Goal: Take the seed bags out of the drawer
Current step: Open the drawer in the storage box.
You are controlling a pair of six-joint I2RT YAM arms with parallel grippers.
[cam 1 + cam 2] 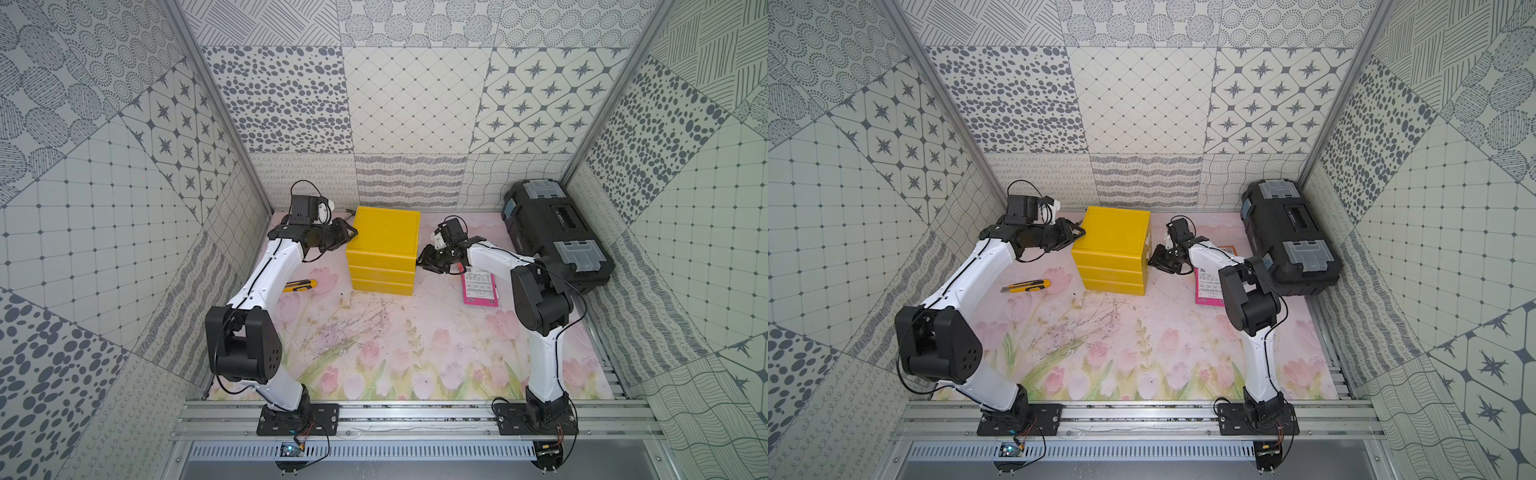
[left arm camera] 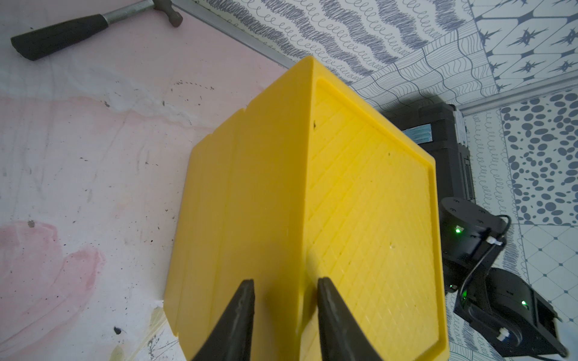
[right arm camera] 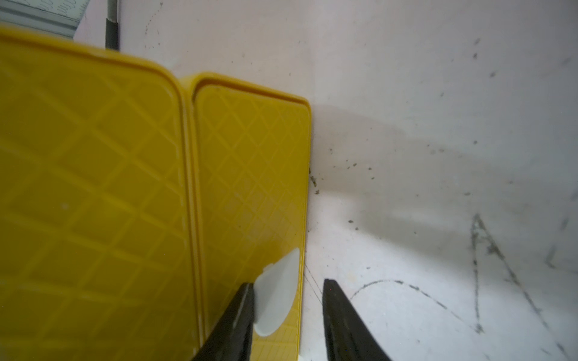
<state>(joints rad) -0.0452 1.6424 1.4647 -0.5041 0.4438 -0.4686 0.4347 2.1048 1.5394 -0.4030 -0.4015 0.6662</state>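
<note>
The yellow cabinet (image 1: 382, 241) (image 1: 1113, 237) (image 2: 359, 203) stands mid-table with its drawer fronts facing right. My right gripper (image 1: 420, 259) (image 1: 1151, 261) (image 3: 287, 281) is open at one drawer (image 3: 250, 187). That drawer's white pull tab (image 3: 276, 297) sits between the jaws, against one finger and apart from the other; I cannot tell which drawer it is. My left gripper (image 1: 353, 232) (image 1: 1080, 232) (image 2: 284, 281) is at the cabinet's upper left edge, jaws slightly apart and holding nothing. A pink seed bag (image 1: 480, 289) (image 1: 1208, 286) lies on the table under my right arm. An orange packet edge (image 1: 1227, 250) peeks out behind it.
A black toolbox (image 1: 557, 237) (image 1: 1289, 237) fills the back right corner. A yellow-black utility knife (image 1: 301, 285) (image 1: 1025, 286) lies left of the cabinet. A hammer (image 2: 78, 29) rests behind the cabinet near the back wall.
</note>
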